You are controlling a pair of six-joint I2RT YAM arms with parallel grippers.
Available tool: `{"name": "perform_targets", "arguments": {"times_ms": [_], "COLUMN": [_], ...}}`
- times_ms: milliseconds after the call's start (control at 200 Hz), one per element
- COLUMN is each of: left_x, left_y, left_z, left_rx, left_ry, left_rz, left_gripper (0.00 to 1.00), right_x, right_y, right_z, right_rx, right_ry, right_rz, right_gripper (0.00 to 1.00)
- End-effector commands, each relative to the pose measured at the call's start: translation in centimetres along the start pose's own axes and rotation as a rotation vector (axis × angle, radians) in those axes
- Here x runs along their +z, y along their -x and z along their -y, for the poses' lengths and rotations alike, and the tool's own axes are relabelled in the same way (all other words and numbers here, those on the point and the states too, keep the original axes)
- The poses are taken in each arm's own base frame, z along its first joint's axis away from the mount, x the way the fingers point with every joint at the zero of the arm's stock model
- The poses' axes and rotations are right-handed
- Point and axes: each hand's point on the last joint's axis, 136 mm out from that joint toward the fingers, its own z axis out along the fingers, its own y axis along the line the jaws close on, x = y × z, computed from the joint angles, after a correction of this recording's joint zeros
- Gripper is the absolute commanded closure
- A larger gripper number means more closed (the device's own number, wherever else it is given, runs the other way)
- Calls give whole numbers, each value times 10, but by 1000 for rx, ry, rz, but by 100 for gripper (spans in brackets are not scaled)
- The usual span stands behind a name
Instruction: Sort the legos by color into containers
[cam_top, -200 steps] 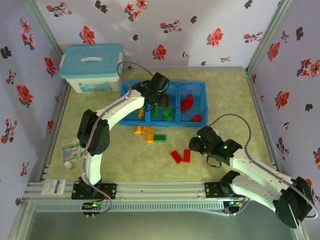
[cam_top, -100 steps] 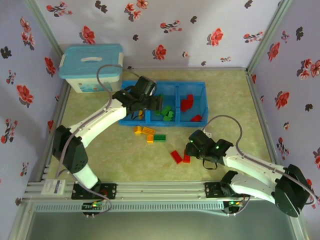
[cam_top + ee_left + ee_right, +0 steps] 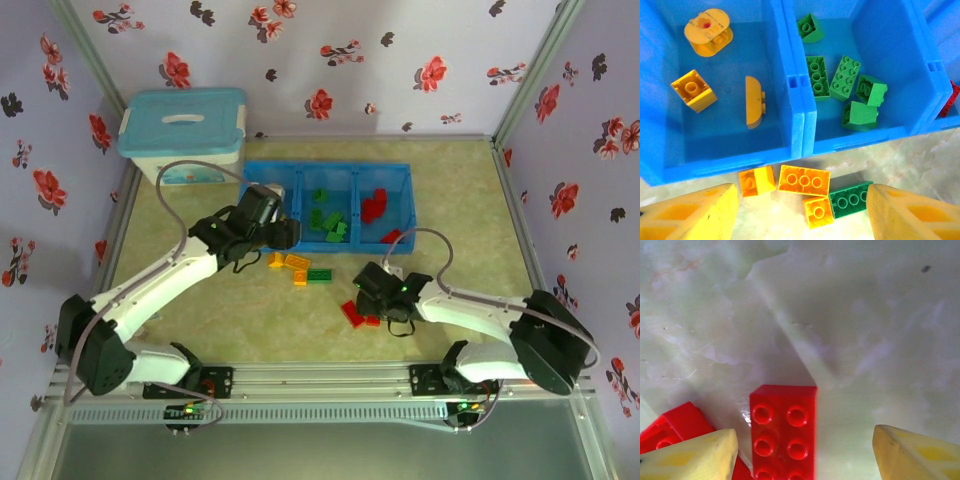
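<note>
The long blue tray (image 3: 330, 166) holds orange legos in its left container (image 3: 692, 90), green ones (image 3: 845, 80) in the middle and red ones (image 3: 375, 205) on the right. Loose orange bricks (image 3: 804, 179) and a green brick (image 3: 850, 199) lie on the table just before the tray. My left gripper (image 3: 800, 220) hangs open above them, empty. Two red bricks (image 3: 352, 313) lie further forward. My right gripper (image 3: 802, 460) is low over them, open, with one red brick (image 3: 785, 432) between its fingers and clear of the right finger (image 3: 917, 455).
A white storage box with a pale-blue lid (image 3: 183, 135) stands at the back left. A small card and bottle (image 3: 140, 300) lie by the left wall. Floral walls close three sides; an aluminium rail (image 3: 300, 378) runs along the near edge.
My left gripper has drawn back from over the tray to the loose bricks in front of it. My right gripper has moved left and down onto the red bricks, its jaws narrowing a little.
</note>
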Motion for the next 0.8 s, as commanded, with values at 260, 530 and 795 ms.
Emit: {"name": "perform_targets", "arguments": {"times_ms": [260, 530, 795], "left_x": [-26, -32, -30], "left_y": [-42, -74, -109], "left_z": [-40, -61, -75], "left_rx": [-71, -106, -140], "left_ry": [60, 94, 116], "left_rz": [41, 16, -35], "left_gripper": [32, 32, 32], "right_x": [4, 12, -25], "right_y": [11, 14, 56], "right_z": [-5, -12, -25], "right_rx": [-20, -57, -123], "right_ry": [-126, -166, -203], "right_rz": [22, -1, 105], "right_gripper": [57, 67, 71]}}
